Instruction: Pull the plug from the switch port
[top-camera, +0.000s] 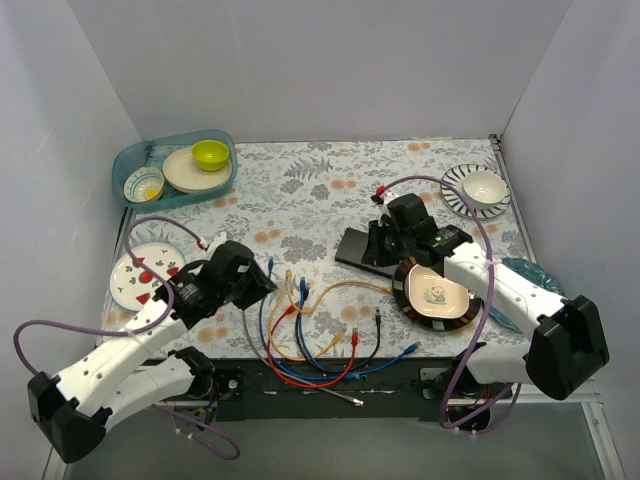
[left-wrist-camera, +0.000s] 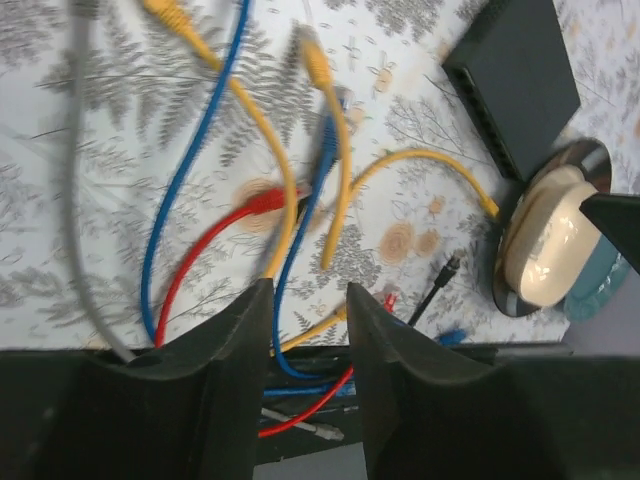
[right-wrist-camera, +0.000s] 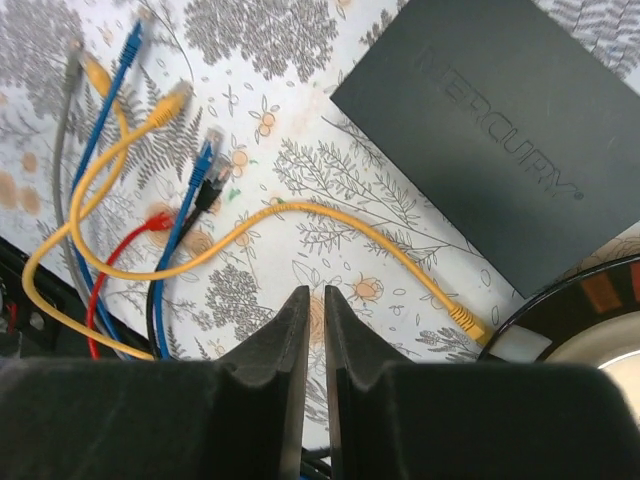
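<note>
lab test booth, plain white walls, floral tablecloth

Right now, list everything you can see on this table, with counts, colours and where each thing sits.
Mercury switch: one, black, centre right.
panda plate: one, black-rimmed, near right.
patch cables: several, yellow, blue, red, black, grey, loose at near centre.
tray: one, teal, far left.
bowl: one, lime green, in tray.
cream plate: one, in tray.
flower bowl: one, pale blue, in tray.
strawberry plate: one, white, left edge.
striped plate: one, black-white, far right, under white bowl.
left gripper: open, over cables.
right gripper: shut, empty.
</note>
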